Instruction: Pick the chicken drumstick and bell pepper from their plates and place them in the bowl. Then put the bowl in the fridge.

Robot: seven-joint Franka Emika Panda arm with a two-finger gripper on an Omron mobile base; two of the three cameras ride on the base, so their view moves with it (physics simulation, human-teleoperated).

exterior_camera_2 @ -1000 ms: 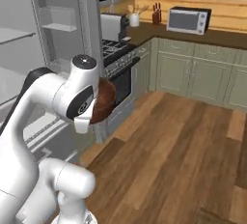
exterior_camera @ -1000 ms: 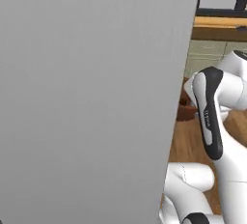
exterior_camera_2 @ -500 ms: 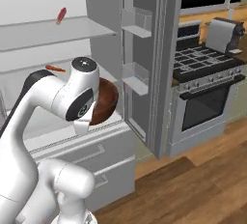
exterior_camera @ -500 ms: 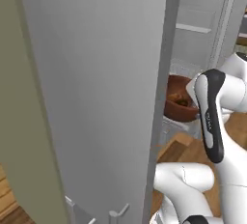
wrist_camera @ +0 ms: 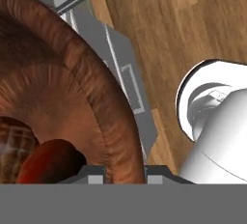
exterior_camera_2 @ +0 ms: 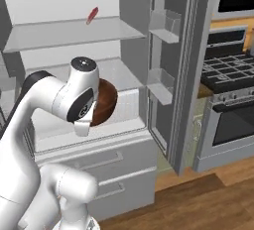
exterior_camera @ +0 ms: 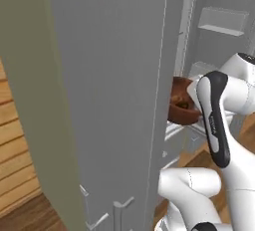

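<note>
My gripper (wrist_camera: 124,174) is shut on the rim of the dark reddish-brown wooden bowl (wrist_camera: 72,88). Inside the bowl lie the brown chicken drumstick (wrist_camera: 12,143) and the red bell pepper (wrist_camera: 50,162). In the right base view the bowl (exterior_camera_2: 106,102) hangs in front of the open fridge (exterior_camera_2: 64,30), level with its lower shelf and partly behind my wrist. In the left base view the bowl (exterior_camera: 180,108) shows past the edge of the grey fridge door (exterior_camera: 109,75). The plates are out of view.
A small red item (exterior_camera_2: 92,15) lies on the fridge's upper shelf. Two drawers (exterior_camera_2: 99,167) sit below the lower shelf. The right fridge door with bins (exterior_camera_2: 166,50) stands open beside the stove (exterior_camera_2: 228,90). Wooden floor lies below.
Both base views have swung round from the kitchen counters onto the open fridge, so the camera moved. The bowl has stayed in my grip in front of the arm.
</note>
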